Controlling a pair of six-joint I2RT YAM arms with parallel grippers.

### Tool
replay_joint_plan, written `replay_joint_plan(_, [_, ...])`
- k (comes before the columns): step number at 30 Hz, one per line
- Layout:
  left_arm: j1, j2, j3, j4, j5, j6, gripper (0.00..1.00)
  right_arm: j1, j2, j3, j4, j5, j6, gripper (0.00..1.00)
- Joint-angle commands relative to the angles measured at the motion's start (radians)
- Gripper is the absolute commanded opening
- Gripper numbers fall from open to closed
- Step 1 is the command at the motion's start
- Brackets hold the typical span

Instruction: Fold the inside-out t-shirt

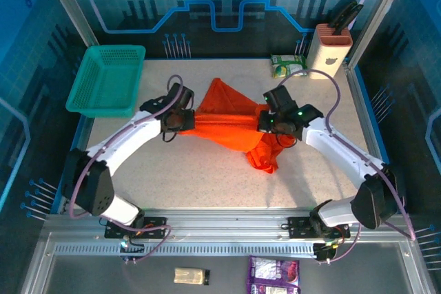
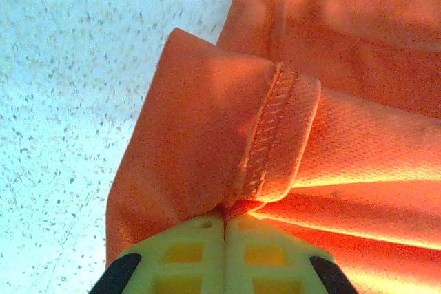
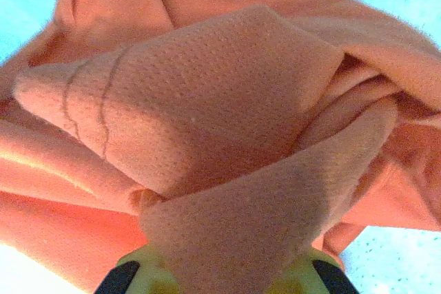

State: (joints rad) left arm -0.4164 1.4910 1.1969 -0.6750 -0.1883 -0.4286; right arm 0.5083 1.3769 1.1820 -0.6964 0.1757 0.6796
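Closest in, on the left wrist view, the left gripper had its yellow-green lattice fingers pressed together at the bottom centre, pinching a fold of the inside-out t-shirt just below a turned hem. That hem showed a raised, ropey line of stitching, and the cloth to its right was a fine pin-holed knit, thin enough to glow where light came through. On the right wrist view the fingers were mostly buried under a soft bundle of the same orange-red knit. As far as could be told, they were closed on it, with layers draped over the tips. From above, the right gripper and the left one sat at opposite ends of the garment, in the middle of the pale speckled table. The shirt lay bunched between them, with a peak towards the upper centre and a crumpled lump sagging to the lower right. In my judgement nothing had been folded. The cloth had only been taken hold of at two points, and it had yet to be spread flat, squared and doubled over. Further back, a teal mesh basket of rigid plastic stood at the upper left, well apart from the shirt. A smooth white block stood at the upper right.
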Motion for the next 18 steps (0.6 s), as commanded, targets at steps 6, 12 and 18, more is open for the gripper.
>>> replay_joint_plan(6, [0.145,-0.092,0.074,0.014,0.209,0.02,0.04,-0.068,-0.086,0.24,-0.158,0.12,-0.118,0.0])
replay_joint_plan(12, [0.177,-0.131,0.068,0.106,0.394,-0.037,0.1,-0.073,-0.14,0.311,-0.151,0.097,-0.119,0.0])
replay_joint_plan(18, [0.177,-0.104,0.047,0.177,0.488,-0.086,0.0,-0.073,-0.141,0.316,-0.13,0.036,-0.099,0.0])
